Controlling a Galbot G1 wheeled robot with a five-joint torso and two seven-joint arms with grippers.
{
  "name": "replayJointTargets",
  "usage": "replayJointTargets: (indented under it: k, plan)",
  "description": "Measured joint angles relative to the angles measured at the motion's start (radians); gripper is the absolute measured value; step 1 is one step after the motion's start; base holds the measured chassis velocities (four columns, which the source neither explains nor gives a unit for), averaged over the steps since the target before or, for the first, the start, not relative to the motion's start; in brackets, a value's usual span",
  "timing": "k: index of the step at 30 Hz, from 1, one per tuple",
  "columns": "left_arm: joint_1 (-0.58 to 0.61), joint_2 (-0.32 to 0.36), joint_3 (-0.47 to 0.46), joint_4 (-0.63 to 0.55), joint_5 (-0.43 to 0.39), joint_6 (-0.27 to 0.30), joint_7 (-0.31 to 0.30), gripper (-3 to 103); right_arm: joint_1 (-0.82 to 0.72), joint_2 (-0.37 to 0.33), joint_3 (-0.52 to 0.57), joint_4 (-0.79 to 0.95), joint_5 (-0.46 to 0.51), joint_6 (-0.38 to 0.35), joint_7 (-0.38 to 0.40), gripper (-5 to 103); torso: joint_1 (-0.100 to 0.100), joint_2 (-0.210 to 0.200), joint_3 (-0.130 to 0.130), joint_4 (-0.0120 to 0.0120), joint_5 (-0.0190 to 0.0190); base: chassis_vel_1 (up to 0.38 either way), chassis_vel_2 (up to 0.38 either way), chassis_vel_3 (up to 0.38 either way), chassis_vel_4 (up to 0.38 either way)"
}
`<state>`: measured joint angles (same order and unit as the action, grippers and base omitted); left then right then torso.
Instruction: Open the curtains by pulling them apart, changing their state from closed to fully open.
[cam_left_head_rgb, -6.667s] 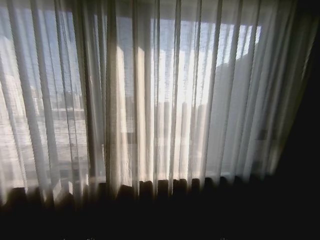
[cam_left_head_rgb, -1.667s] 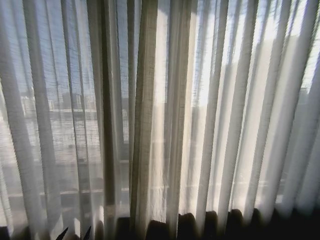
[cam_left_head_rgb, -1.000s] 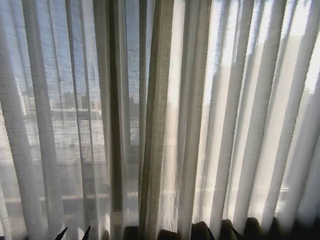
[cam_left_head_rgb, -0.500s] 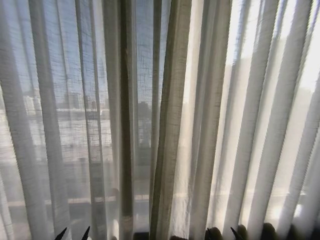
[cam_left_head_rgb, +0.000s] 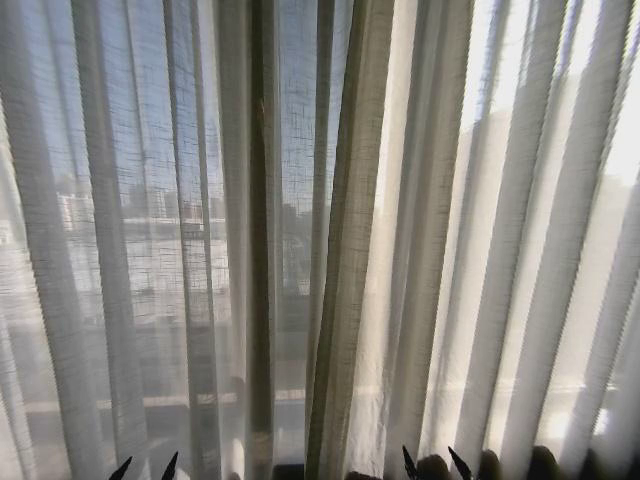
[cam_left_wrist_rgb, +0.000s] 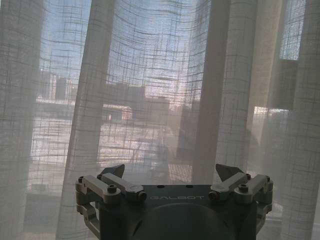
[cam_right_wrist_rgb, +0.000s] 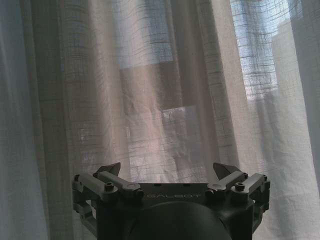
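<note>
The curtains hang shut in long sheer cream pleats across the window. Their thicker beige hemmed edge runs down the middle, where the two panels meet. My left gripper peeks up at the lower left, open, its tips just short of the fabric. My right gripper shows at the lower middle-right, also open. In the left wrist view the left gripper faces the sheer weave with nothing between its fingers. In the right wrist view the right gripper stands open before denser folds.
A dark window frame bar stands upright behind the left panel. Buildings show faintly through the fabric. A dark low band runs under the curtain's lower hem at the right.
The whole picture has grown and shifted right, so the camera has moved closer to the curtains. The right gripper's tips have risen into view. The curtains stay shut.
</note>
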<state>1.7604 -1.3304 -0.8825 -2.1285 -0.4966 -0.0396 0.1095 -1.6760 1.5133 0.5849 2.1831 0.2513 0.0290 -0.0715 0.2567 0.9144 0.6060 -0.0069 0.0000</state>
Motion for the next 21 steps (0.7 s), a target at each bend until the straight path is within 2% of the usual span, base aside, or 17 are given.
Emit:
replayJointTargets:
  k: [2, 5, 13, 16, 21]
  plan:
    - [0.008, -0.009, -0.012, -0.004, -0.001, 0.0, -0.004, 100, 0.036, -0.06, -0.071, -0.029, 0.05, -0.019, 0.051, 100, 0.0, 0.0, 0.0, 0.0, 0.0, 0.0, 0.0, 0.0, 0.0]
    - [0.016, -0.024, -0.025, -0.004, -0.001, -0.005, -0.006, 100, 0.081, -0.098, -0.113, -0.076, 0.07, -0.016, 0.077, 100, 0.0, 0.0, 0.0, -0.0003, 0.0, 0.0, 0.0, 0.0, 0.0]
    - [0.05, -0.102, -0.05, -0.003, 0.028, -0.035, -0.007, 100, 0.271, -0.161, -0.185, -0.224, 0.171, 0.015, 0.134, 100, 0.0, 0.0, 0.0, 0.0, 0.0, 0.0, 0.0, 0.0, 0.0]
    - [0.067, -0.152, -0.05, -0.027, 0.064, -0.044, -0.005, 100, 0.382, -0.195, -0.247, -0.286, 0.245, -0.012, 0.161, 100, 0.0, 0.0, 0.0, 0.0002, 0.0, 0.0, 0.0, 0.0, 0.0]
    - [0.07, -0.188, -0.052, -0.052, 0.084, -0.045, -0.006, 100, 0.459, -0.209, -0.319, -0.334, 0.274, -0.039, 0.169, 100, 0.0, 0.0, 0.0, 0.0, -0.0001, 0.0, 0.0, 0.0, 0.0]
